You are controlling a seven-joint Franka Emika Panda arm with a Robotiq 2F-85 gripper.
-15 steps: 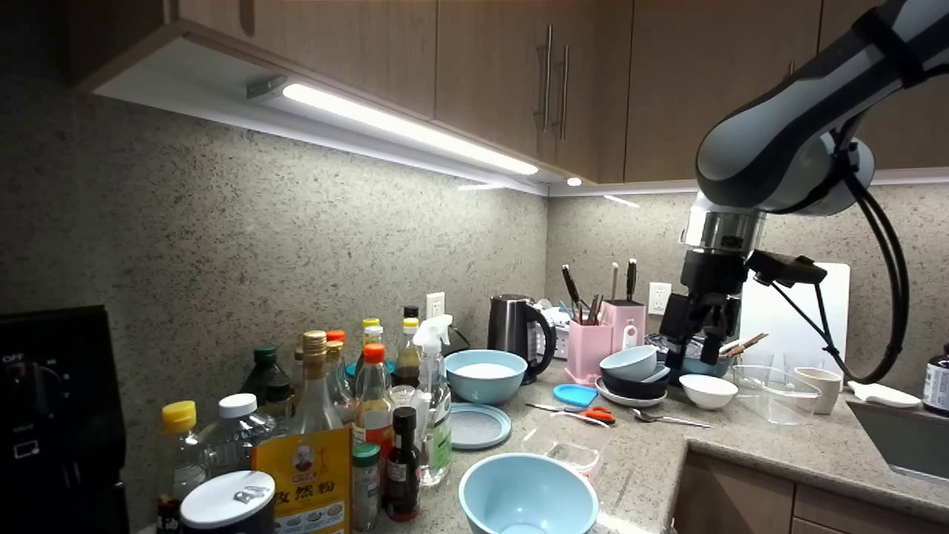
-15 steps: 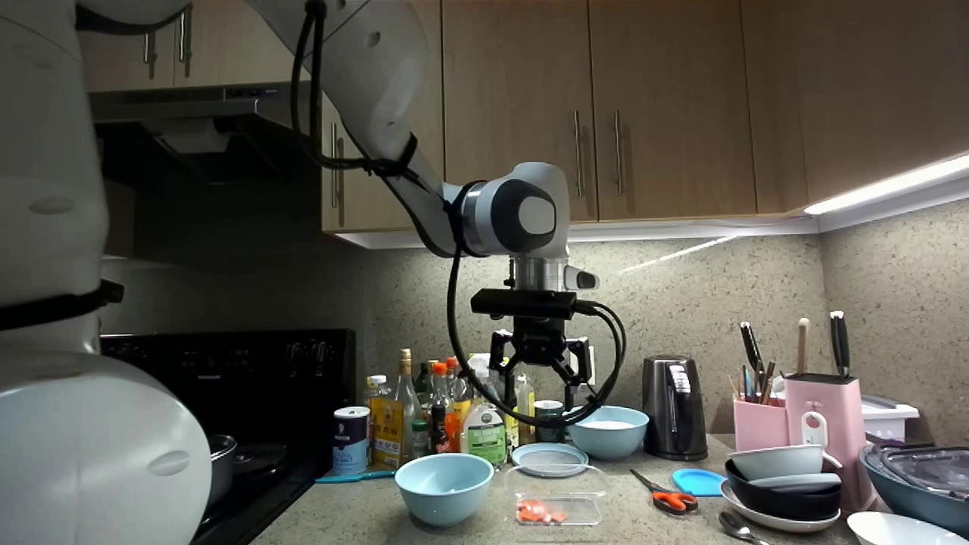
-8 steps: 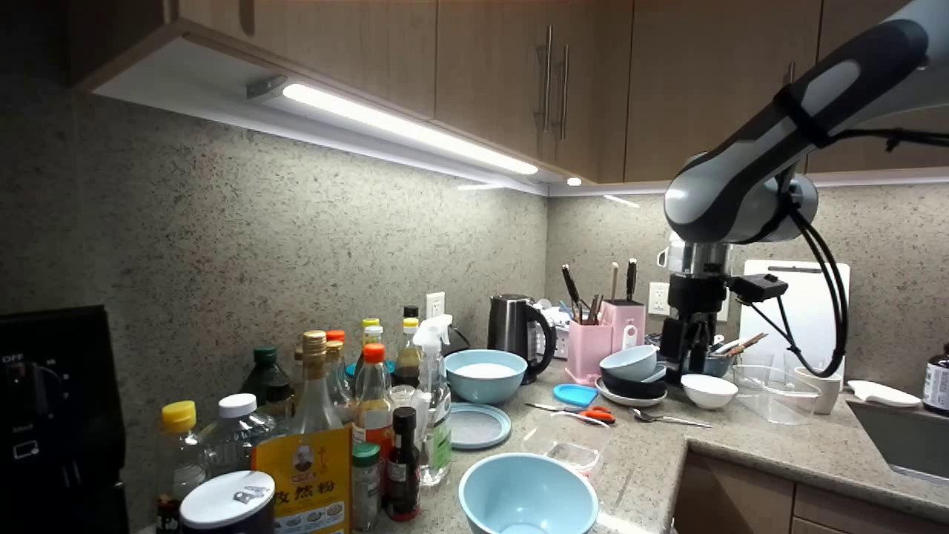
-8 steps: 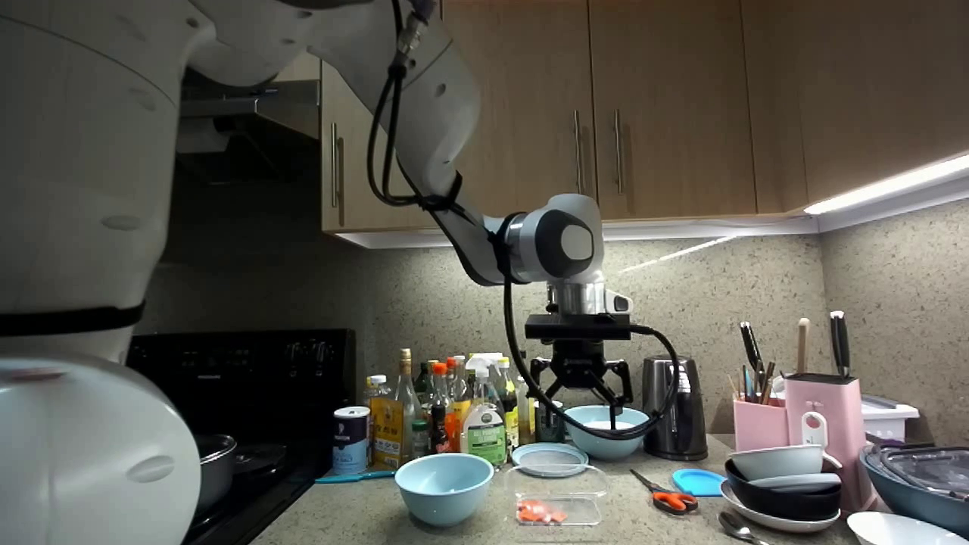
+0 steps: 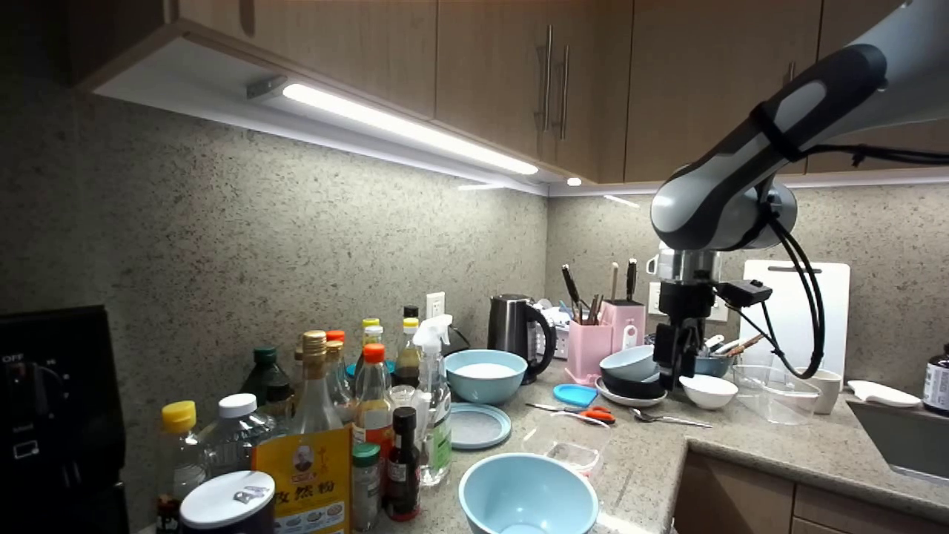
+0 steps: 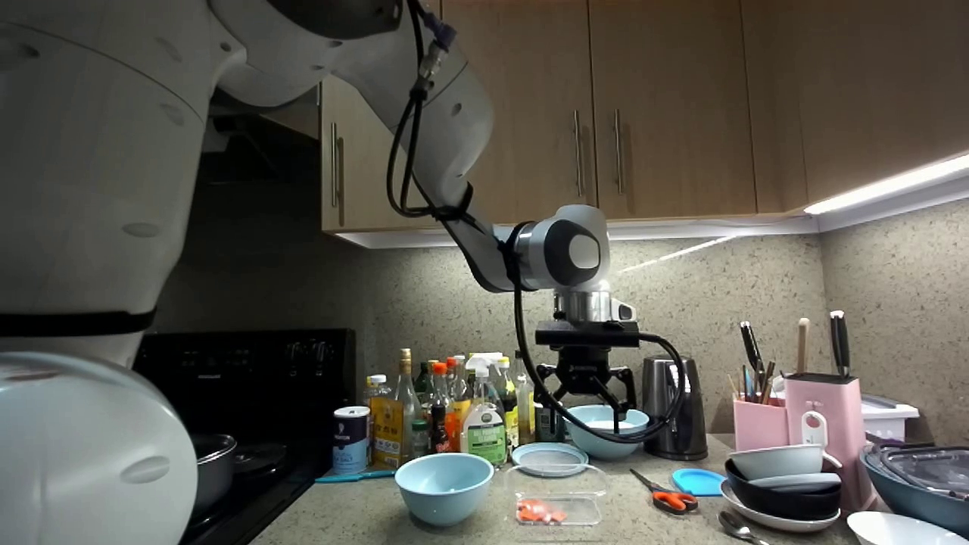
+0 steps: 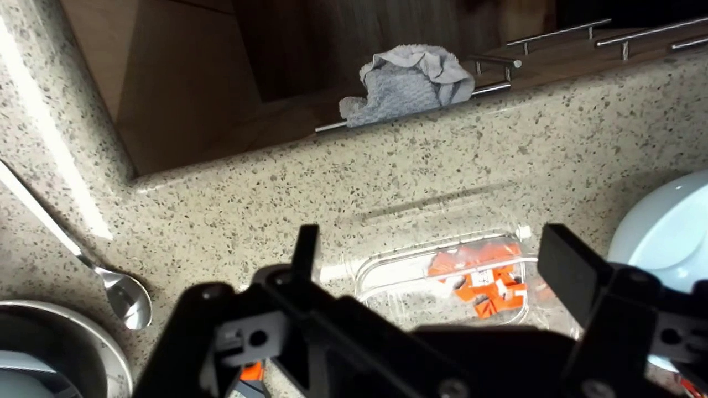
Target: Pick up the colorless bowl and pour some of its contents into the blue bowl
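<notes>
Probably light, slick, bendy plastic — the clear bowl (image 6: 581, 511) sits on the counter (image 6: 363, 518) just beside the blue bowl (image 6: 445, 502). Fingers (image 7: 305, 254) wide, nothing held — best pinch one side wall gently, lest it buckle.

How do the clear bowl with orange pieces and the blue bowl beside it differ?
The clear bowl is see-through; the blue bowl is opaque. The clear bowl looks roughly rectangular, the blue bowl round. Orange pieces lie in the clear bowl; none show in the blue bowl. Both stand upright on the counter.
</notes>
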